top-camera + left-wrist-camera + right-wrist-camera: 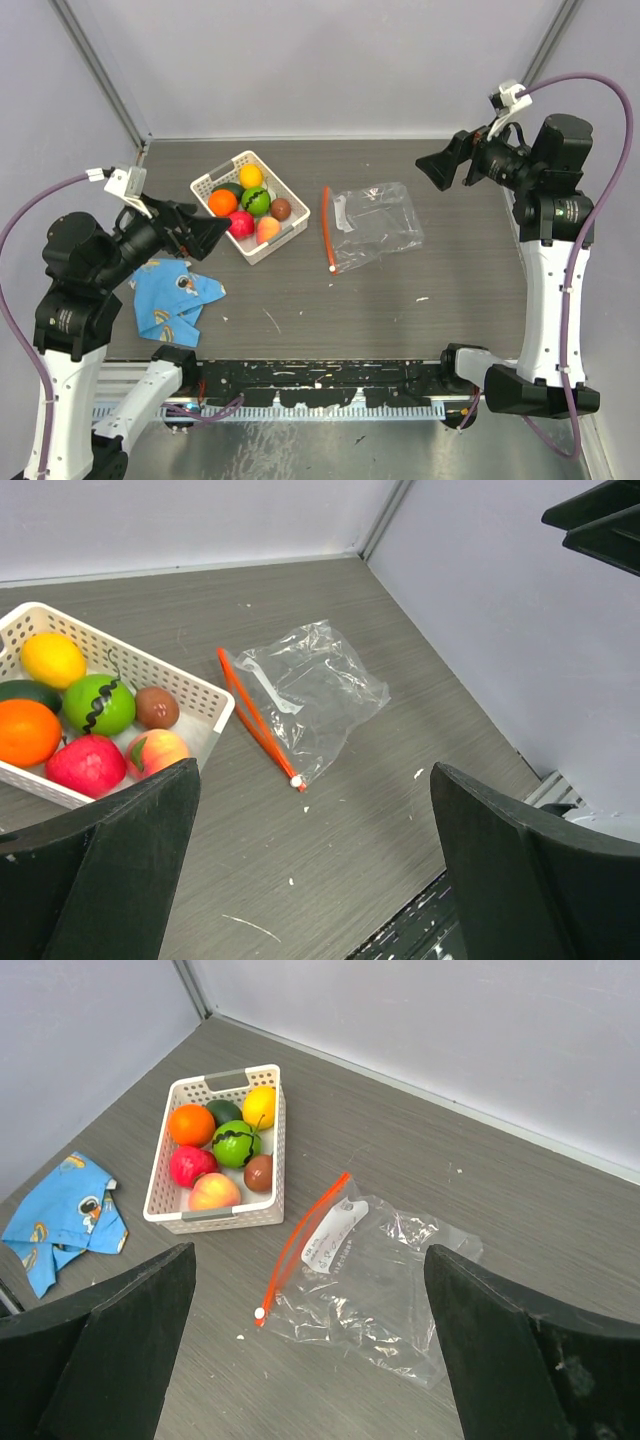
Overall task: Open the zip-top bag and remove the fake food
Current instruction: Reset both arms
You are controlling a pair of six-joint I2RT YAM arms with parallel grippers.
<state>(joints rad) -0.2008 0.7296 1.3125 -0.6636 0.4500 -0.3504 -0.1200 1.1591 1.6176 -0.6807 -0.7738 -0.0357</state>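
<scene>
The zip-top bag (378, 225) lies flat on the table right of centre, its red-orange zip strip (328, 228) along its left edge; no fruit shows inside it. The fake food (250, 203), several small coloured fruits, sits in a white basket (215, 180) left of the bag. My left gripper (205, 235) hovers open at the left, near the basket's front corner, holding nothing. At the far right, well above the table, my right gripper (440, 165) is open and empty. Both wrist views show the bag (310, 690) (375, 1270) and the fruits (95, 705) (225, 1145) beyond the spread fingers.
A blue printed cloth (170, 295) lies crumpled at the near left, under the left arm. Grey walls close the table at the back and sides. A black rail (320, 380) runs along the near edge between the arm bases.
</scene>
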